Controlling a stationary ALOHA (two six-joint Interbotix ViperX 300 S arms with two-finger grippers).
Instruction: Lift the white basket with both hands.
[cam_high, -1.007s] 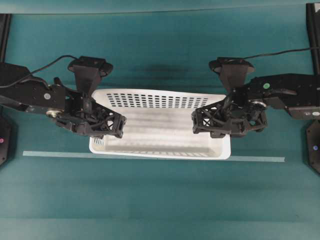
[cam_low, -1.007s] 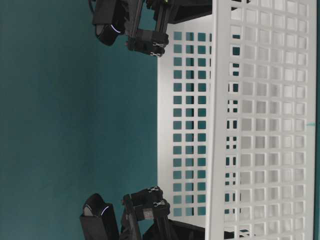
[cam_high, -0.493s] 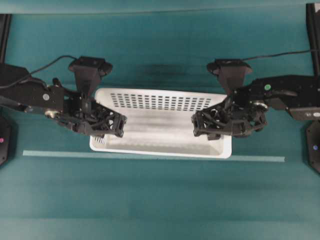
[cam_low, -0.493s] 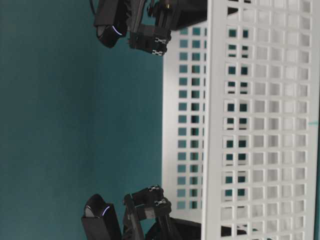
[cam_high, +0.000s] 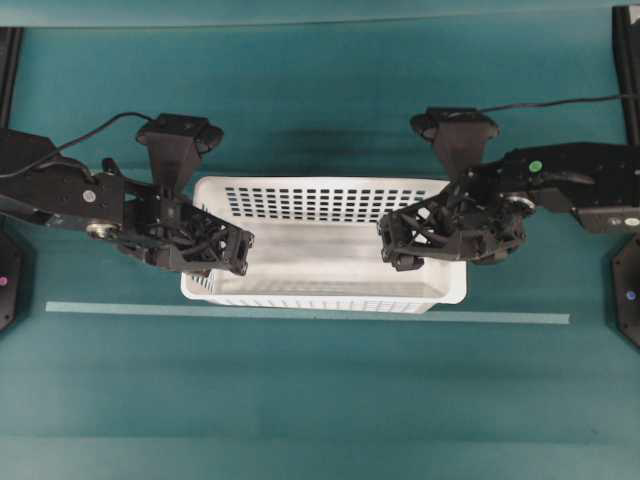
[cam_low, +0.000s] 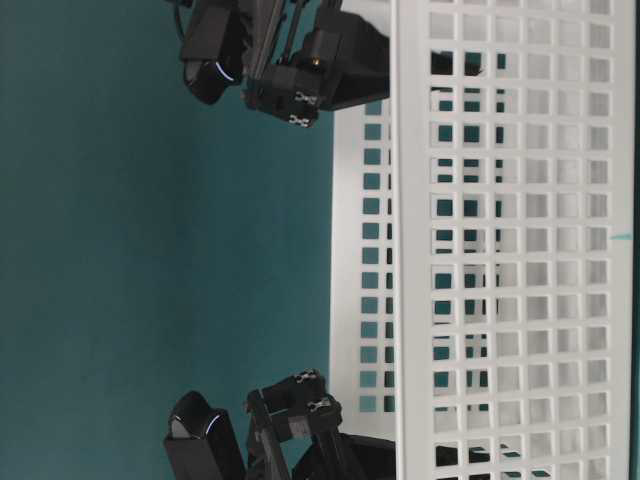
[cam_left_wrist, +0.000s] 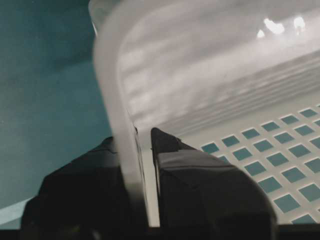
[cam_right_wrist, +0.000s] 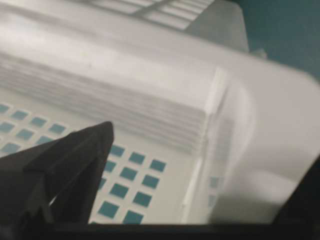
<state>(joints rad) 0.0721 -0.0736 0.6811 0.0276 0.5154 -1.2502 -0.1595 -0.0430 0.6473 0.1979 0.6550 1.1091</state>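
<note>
The white basket (cam_high: 320, 250) lies lengthwise between my two arms, seen side-on in the table-level view (cam_low: 510, 250). My left gripper (cam_high: 205, 262) sits at its left end. In the left wrist view this gripper (cam_left_wrist: 136, 137) is shut on the basket's end wall (cam_left_wrist: 112, 85), one finger outside and one inside. My right gripper (cam_high: 440, 255) hangs over the right end. In the right wrist view it (cam_right_wrist: 207, 150) is open, its inner finger (cam_right_wrist: 75, 160) far from the right wall (cam_right_wrist: 235, 130), which it does not touch.
A pale tape line (cam_high: 300, 313) runs across the teal table just in front of the basket. Black arm bases (cam_high: 625, 290) stand at the far left and right edges. Cables trail from both wrist cameras (cam_high: 180, 140).
My right gripper has gone from shut on the basket's right wall to wide open. The basket has shifted slightly and sits more level. The left gripper keeps its grip.
</note>
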